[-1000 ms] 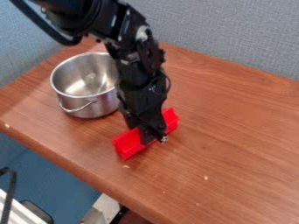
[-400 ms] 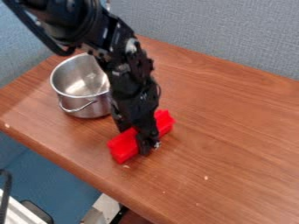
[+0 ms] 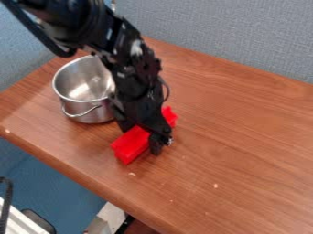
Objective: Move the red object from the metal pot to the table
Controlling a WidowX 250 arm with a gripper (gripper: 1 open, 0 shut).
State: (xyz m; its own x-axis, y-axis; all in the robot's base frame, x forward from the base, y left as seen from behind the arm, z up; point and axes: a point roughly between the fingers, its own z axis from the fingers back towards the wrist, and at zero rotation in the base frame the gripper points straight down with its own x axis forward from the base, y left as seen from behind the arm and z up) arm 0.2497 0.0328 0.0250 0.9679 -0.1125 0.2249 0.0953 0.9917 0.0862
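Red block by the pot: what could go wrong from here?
The hand is open but still right over the red block, so backing off at a slant could drag or turn it. The block lies near the table's front edge, so a shove that way might tip it off. The arm also passes close to the metal pot; a sideways swing could knock it.

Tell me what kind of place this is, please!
Probably a robot workshop or lab: there's a black robot arm, a wooden table with a metal pot and a red block, and a plain gray wall or partition behind.
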